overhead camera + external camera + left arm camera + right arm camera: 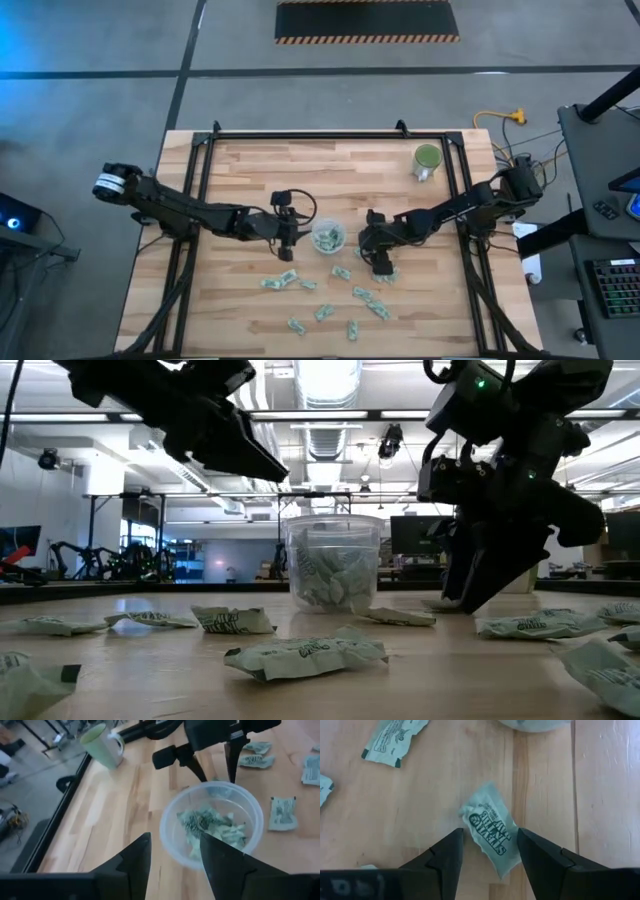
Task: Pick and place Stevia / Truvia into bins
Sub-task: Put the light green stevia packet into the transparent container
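We see the right gripper (487, 851) down at the table with its two fingers spread apart and nothing pinched between them. A single Stevia packet (491, 834) lies flat on the wood directly between those fingers, its far end reaching out past the fingertips and its printed side up. In the high view this gripper (381, 262) sits just to the right of the clear cup (328, 238), near but apart from it.

The left gripper (172, 851) hangs on the other side of the cup (212, 822), raised above the tabletop, its fingers also parted and empty. The cup's near rim lies just beyond its fingertips, and several packets are heaped inside.

More loose packets (279, 281) are scattered on the table in front of the cup. A green mug (427, 160) stands well apart, toward the far right corner of the table (240, 170).
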You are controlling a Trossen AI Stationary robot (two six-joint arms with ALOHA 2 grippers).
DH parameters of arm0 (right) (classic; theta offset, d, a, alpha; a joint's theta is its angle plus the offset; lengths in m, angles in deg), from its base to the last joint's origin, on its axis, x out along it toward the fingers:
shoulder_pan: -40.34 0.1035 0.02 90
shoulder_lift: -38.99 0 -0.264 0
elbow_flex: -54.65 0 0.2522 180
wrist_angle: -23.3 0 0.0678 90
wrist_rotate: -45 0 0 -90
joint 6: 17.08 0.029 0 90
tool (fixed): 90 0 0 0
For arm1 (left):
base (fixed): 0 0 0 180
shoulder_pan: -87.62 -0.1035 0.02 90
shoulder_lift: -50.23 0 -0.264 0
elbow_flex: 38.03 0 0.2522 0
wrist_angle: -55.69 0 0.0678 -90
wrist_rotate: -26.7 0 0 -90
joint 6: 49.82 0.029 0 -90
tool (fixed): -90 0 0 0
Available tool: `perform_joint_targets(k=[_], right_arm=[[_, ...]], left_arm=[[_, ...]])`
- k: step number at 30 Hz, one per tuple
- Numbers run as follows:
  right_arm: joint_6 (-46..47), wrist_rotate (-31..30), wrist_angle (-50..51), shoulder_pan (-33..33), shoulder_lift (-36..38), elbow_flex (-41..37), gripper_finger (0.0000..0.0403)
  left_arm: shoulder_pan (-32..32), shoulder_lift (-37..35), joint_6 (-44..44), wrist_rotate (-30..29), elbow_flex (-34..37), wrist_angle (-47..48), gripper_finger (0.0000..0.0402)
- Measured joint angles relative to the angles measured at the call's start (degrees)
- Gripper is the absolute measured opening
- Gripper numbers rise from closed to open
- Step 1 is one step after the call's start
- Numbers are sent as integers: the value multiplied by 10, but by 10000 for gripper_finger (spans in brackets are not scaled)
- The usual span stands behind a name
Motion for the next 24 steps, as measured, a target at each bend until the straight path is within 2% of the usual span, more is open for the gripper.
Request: perform_joint_targets(k=[5, 16, 22, 24], right_arm=[[-15, 2, 2, -5, -7, 1, 147], [-29, 1, 31, -6, 58, -3, 19], [-30, -4, 43, -6, 97, -3, 9], [-30, -27, 43, -6, 110, -3, 9]], left_arm=[[0, -38, -35, 0, 3, 60, 154], [0, -70, -68, 0, 9, 134, 154], [0, -70, -146, 2, 10, 243, 154], [1, -70, -188, 12, 10, 289, 154]])
